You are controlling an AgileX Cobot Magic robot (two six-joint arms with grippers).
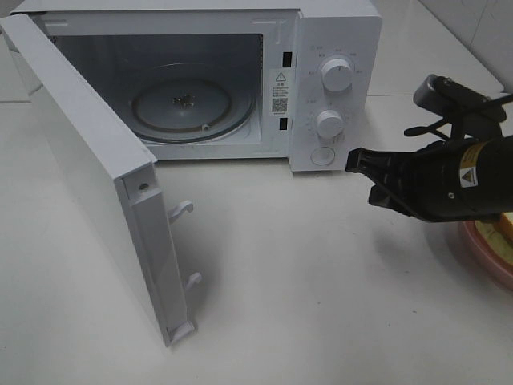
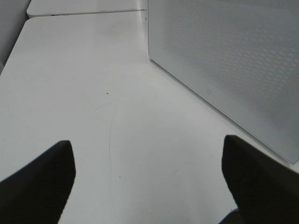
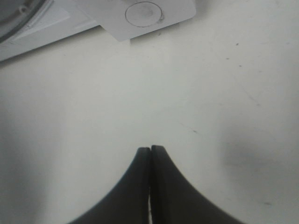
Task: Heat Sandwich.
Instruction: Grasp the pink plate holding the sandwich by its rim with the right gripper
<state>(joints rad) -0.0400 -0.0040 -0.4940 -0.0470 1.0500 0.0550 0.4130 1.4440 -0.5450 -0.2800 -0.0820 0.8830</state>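
Observation:
The white microwave (image 1: 321, 88) stands at the back with its door (image 1: 88, 176) swung wide open to the left, showing the bare glass turntable (image 1: 188, 108). My right gripper (image 1: 357, 160) hovers shut over the table in front of the control panel, with nothing between its fingers (image 3: 140, 186). Behind that arm, at the right edge, a sliver of the sandwich (image 1: 498, 230) shows on a pink plate (image 1: 485, 257); most of it is hidden. My left gripper (image 2: 149, 182) is open and empty above bare table beside the door's outer face (image 2: 233, 60). It is out of the exterior high view.
The microwave's two knobs (image 1: 337, 74) and round door button (image 3: 144, 13) face the right gripper. The open door's latch hooks (image 1: 183, 210) stick out over the white table (image 1: 304, 305).

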